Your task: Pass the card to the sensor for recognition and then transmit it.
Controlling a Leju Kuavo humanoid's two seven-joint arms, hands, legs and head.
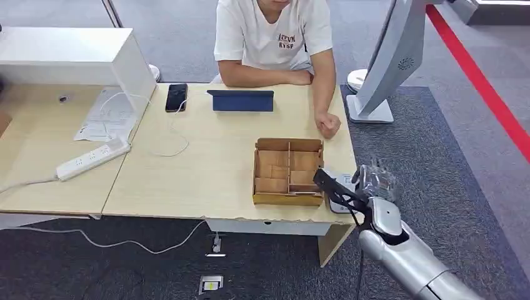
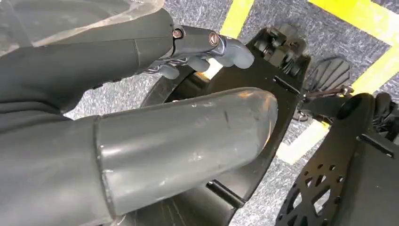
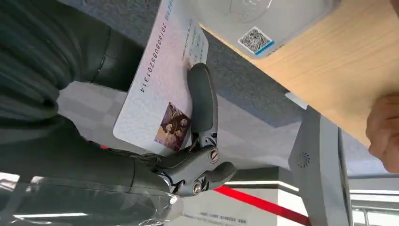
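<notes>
The card (image 3: 162, 89), pale with a printed number along one edge and a small photo near one corner, sits in my right hand (image 3: 141, 141). One dark finger (image 3: 202, 101) lies flat across its face and pins it against the rest of the hand, so the grip is closed on the card. In the right wrist view the card is just beside the grey sensor (image 3: 263, 21), a box with a square code sticker, which rests at the corner of the wooden table (image 3: 339, 75).

From the head view, my right hand (image 1: 375, 181) is raised off the table's near right corner, close to the sensor (image 1: 337, 197). Beside the sensor stands a cardboard tray (image 1: 288, 170) with dividers. Across the table sits a person (image 1: 275, 37), one fist (image 1: 327, 124) resting on the tabletop.

My left hand (image 2: 188, 94) hangs low over a grey floor with yellow stripes, holding nothing, its fingers (image 2: 207, 52) loosely bent and apart from the thumb.
</notes>
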